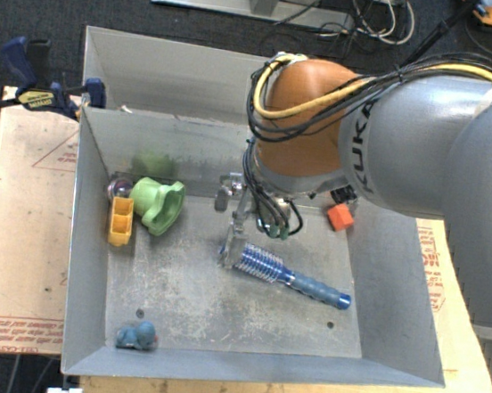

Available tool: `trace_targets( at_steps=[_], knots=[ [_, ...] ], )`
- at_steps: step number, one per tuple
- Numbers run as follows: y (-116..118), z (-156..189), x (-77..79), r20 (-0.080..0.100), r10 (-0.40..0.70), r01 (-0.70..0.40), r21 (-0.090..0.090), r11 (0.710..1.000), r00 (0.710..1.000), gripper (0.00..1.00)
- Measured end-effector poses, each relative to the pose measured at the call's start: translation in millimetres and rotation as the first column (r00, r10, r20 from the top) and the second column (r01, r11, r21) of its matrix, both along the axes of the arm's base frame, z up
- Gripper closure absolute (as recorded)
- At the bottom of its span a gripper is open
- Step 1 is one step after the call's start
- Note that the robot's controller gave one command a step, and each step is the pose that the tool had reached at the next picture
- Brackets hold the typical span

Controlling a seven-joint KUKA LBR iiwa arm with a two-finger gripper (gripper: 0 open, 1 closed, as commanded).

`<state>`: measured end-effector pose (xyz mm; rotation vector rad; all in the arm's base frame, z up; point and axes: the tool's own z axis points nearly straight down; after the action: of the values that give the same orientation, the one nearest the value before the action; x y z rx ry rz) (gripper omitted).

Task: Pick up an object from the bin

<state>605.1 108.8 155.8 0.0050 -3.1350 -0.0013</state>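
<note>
Blue plastic hairbrush (pixel 293 281) is seen lying flat on the floor of the grey metal bin (pixel 238 325), about mid-bin and slightly right of centre. Its ribbed bristle head is pointed to the left; its handle is angled toward the lower right.

Gripper (pixel 228 252) is placed low, right at the left end of the bristle head, its tip just beside or touching the head; contact cannot be confirmed. Nothing is seen pinched. Whether the gripper is spread or pressed together cannot be told from this angle. Above it, the rounded orange wrist cover (pixel 306 118) is crossed by yellow and black cables (pixel 350 88), and the big grey arm (pixel 450 146) is brought in from the right.

A small orange block (pixel 339 217) is found near the back right, well apart from the brush handle, partly under the arm.

At the left side a light green plastic cup (pixel 157 204) is laid on its side. A yellow rectangular block (pixel 121 220) is set just beside it on the left, and a small purplish ball (pixel 120 188) is tucked at the block's top end.

A small blue lumpy object (pixel 136 337) is left alone in the front left corner, well apart from everything else. The kind of object cannot be made out.
</note>
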Motion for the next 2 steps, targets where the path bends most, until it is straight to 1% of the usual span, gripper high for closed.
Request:
trace_targets(
  at_steps=[1,2],
  knots=[
    [-55.2,58.0,-62.2,0.009,0.277,-0.277,-0.002,0.961,0.961,0.0],
    [-55.2,-44.8,-26.4,0.004,0.393,-0.393,0.002,0.92,0.92,0.0]
  ],
)
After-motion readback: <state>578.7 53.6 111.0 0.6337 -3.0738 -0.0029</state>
